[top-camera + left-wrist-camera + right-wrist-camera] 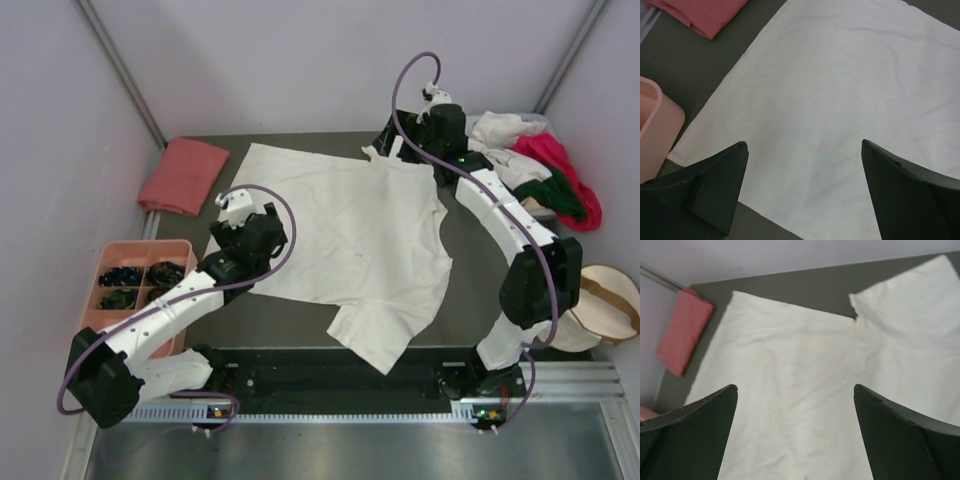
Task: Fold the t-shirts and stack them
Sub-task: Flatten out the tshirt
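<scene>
The cream-white t-shirt [350,240] is soft, matt cloth, faintly creased; left of it, the salmon-pink t-shirt [183,175] is matt cloth too; the counter [472,265] beneath it looks smooth, dull dark grey; the pink tray [145,244] to its left is smooth plastic; the jaws are matt black.

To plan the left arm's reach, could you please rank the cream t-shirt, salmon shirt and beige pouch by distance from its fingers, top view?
1. Cream t-shirt: under the left fingers.
2. Salmon shirt: far-left corner.
3. Beige pouch: right edge.
</scene>
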